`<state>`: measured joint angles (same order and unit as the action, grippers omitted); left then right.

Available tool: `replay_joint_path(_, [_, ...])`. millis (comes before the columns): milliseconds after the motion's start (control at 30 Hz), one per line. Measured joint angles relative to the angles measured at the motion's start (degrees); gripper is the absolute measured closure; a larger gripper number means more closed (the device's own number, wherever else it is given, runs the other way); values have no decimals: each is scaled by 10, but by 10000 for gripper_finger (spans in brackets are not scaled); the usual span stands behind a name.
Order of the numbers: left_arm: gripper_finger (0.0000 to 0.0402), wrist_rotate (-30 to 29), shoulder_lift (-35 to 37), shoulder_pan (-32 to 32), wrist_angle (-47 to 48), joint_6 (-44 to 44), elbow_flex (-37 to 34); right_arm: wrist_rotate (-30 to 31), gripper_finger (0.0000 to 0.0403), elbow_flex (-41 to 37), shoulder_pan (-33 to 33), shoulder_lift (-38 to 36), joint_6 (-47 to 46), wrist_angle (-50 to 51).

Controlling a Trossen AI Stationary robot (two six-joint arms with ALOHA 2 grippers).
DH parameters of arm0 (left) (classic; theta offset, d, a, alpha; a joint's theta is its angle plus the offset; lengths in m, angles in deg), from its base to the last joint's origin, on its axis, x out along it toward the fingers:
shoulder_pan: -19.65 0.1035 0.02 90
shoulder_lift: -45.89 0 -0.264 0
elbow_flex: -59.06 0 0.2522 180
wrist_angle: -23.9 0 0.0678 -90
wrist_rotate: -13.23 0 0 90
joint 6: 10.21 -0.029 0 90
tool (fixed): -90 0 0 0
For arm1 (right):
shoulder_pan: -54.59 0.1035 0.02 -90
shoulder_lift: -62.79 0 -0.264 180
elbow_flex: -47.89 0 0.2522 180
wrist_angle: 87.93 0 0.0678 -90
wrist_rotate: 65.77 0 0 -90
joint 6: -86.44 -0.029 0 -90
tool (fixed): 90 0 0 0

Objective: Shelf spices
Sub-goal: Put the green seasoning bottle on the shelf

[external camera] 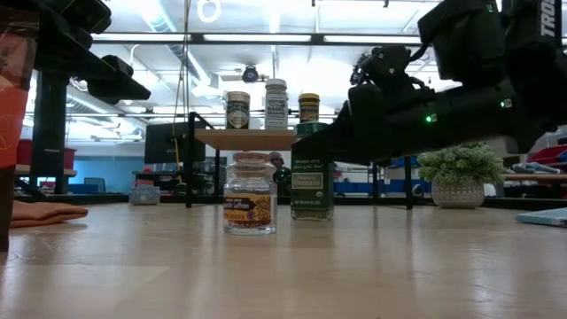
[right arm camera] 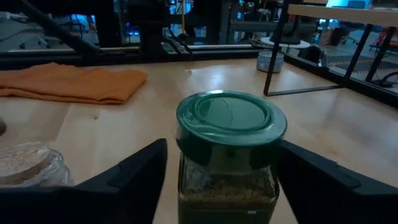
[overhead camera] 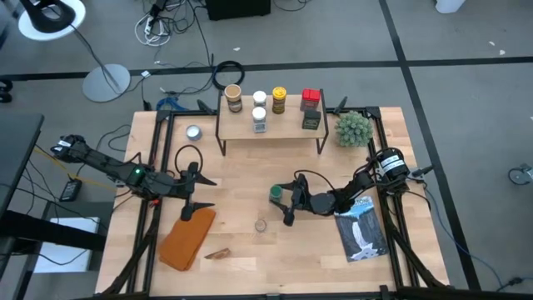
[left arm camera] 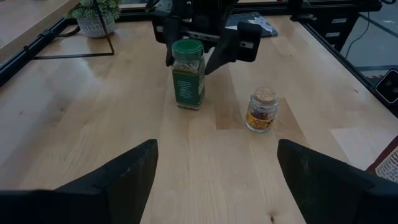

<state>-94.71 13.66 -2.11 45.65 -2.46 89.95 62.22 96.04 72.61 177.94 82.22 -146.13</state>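
I am bracketing the green-lidded jar (right arm camera: 230, 155) with my right end effector (overhead camera: 283, 202), fingers spread either side and not clamped, as I let it go. It is standing mid-desk. My left end effector (overhead camera: 190, 193) is waiting released, nearby.

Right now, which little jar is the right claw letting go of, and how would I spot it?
Start at the low wooden shelf with black metal legs at the table's far edge, then come toward the middle of the table. There the right claw sits around a square glass jar with a green lid. Its only near neighbour, the shorter round cork-topped jar, stands apart.
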Motion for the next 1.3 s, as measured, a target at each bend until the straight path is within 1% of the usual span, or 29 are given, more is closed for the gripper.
replay_joint_path(133, [66,0,0,0,0,0,0,38,72,0,4,0,13,-5])
replay_joint_path(267, [66,0,0,0,0,0,0,88,45,0,22,-7,57,-19])
replay_joint_path(400, [66,0,0,0,0,0,0,159,33,0,55,-35,112,-20])
replay_joint_path(500, [66,0,0,0,0,0,0,209,30,0,88,-59,119,-21])
replay_joint_path(567, [66,0,0,0,0,0,0,224,30,0,110,-73,117,-21])
replay_joint_path(700, [66,0,0,0,0,0,0,224,30,0,155,-93,58,-21])
replay_joint_path(867, [66,0,0,0,0,0,0,222,29,0,195,-94,-69,-10])
replay_joint_path(967, [66,0,0,0,0,0,0,192,29,8,204,-93,-149,52])
replay_joint_path(1100, [66,0,0,0,0,0,0,135,29,47,192,-93,-215,171])
replay_joint_path(1200, [66,0,0,0,0,0,0,103,30,83,169,-93,-245,272])
replay_joint_path(1300, [66,0,0,0,0,0,0,81,29,108,149,-93,-248,333])
